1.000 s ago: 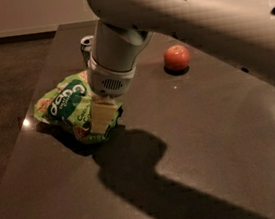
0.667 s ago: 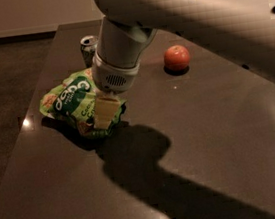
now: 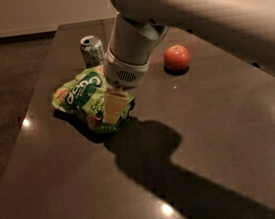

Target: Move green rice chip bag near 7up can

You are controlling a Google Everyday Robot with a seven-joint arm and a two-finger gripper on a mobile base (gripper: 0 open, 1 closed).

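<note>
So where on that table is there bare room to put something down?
The whole near half of the table, this side of the bag, is bare. So is the stretch in front of the apple, though the arm hangs over it. Crowded: the far left corner, where the gripper grips the bag close beside the can.

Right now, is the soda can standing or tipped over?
Upright; the 7up can shows its top. The gripper holds the green rice chip bag beside it.

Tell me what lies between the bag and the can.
Nothing: in the camera view the bag, held by the gripper, has its top edge right by the can; whether they touch is unclear.
</note>
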